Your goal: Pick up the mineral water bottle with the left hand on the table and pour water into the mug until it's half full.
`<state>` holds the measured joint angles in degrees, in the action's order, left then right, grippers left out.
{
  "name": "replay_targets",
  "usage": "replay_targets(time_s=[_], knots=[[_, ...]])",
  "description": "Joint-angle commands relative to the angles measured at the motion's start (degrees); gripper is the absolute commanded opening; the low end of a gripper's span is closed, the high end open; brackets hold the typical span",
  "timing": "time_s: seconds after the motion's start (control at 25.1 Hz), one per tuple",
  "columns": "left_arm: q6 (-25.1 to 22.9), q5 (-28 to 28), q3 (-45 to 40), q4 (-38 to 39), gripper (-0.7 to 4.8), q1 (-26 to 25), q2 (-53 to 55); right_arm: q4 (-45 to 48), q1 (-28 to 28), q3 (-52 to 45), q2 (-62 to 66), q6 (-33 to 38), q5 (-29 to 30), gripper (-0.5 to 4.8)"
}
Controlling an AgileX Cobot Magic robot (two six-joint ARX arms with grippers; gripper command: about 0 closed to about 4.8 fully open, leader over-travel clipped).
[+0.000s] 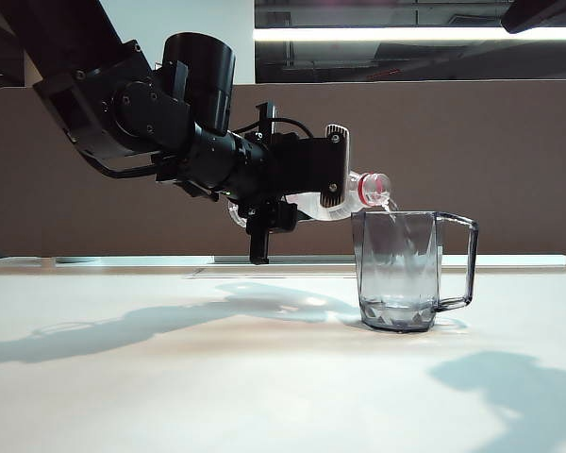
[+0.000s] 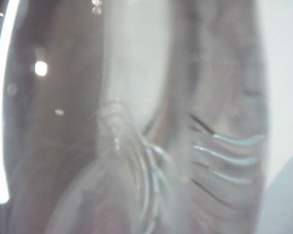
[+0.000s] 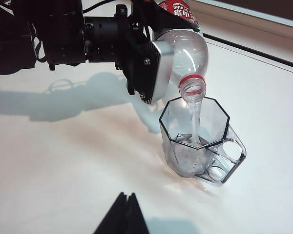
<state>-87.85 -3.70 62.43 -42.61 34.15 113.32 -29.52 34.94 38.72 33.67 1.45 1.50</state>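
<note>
The left pincer (image 1: 332, 179) is clamped around the body of the mineral water bottle (image 1: 358, 193), holding it tipped over so that its open neck, marked by a red ring, points down over the rim of the mug (image 1: 407, 269). A thin stream of water (image 3: 194, 122) falls from the bottle's mouth into the mug, and a shallow layer of it lies at the mug's bottom, well below halfway. The mug stands upright on the tabletop (image 1: 170, 377), its squared handle turned away from the left arm. The bottle's mouth sits just above the mug's rim, on the side nearest the pincer, without clearly touching it. From the left wrist, only a blurred close view of the clear ribbed bottle (image 2: 219, 151) fills the picture.

The right pincer (image 3: 122, 217) appears only as dark fingertips close together at the edge of its own wrist view, well apart from the mug, above bare tabletop; they look closed with nothing between them.
</note>
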Motion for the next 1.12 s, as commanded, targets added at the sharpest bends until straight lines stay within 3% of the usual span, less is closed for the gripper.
replay_targets(time_s=[0.04,1.12], knots=[[-0.3,-0.3,0.7,-3.4,1.79,0.1,-0.6,0.3,0.0,0.3,-0.1,-0.2,-0.1,-0.08],[-1.5,-0.3,0.7,-3.4,1.79,0.1,-0.7,-0.4,0.0,0.3,-0.7,-0.2,-0.1,-0.08]])
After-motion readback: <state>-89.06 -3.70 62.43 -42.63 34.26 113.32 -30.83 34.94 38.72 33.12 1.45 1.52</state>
